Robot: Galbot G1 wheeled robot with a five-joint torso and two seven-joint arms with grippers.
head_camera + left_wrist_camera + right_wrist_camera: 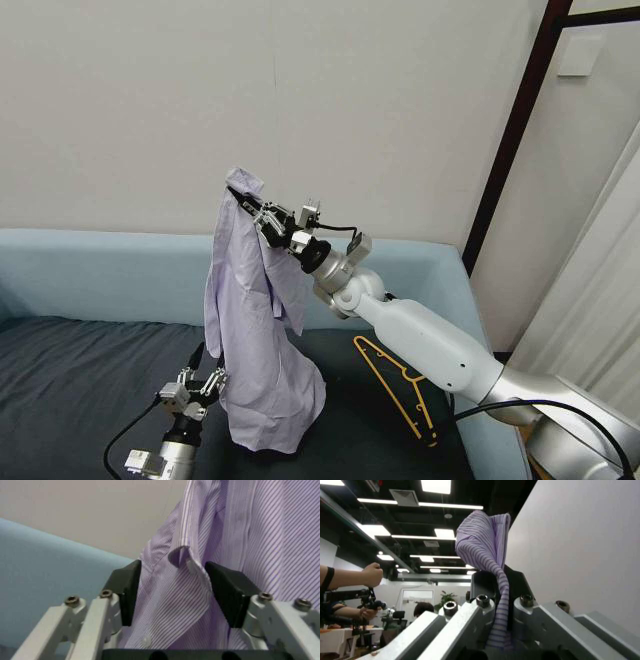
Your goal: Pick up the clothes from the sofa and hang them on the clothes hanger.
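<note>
Pale wall behind, blue sofa below. Holds the purple striped shirt aloft at twelve o'clock by a thin pinch in the clenched right pincer. Straddles a fold at seven o'clock with the released left pincer. Probably slips free up top if tugged downward. Leaves the yellow hanger lying at four o'clock.

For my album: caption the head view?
Right gripper holds a lilac shirt over the sofa; open left gripper at its edge.

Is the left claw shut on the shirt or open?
Open: the left claw has its pads apart, the shirt hanging between them. The right claw is shut on the shirt's top, holding it up.
</note>
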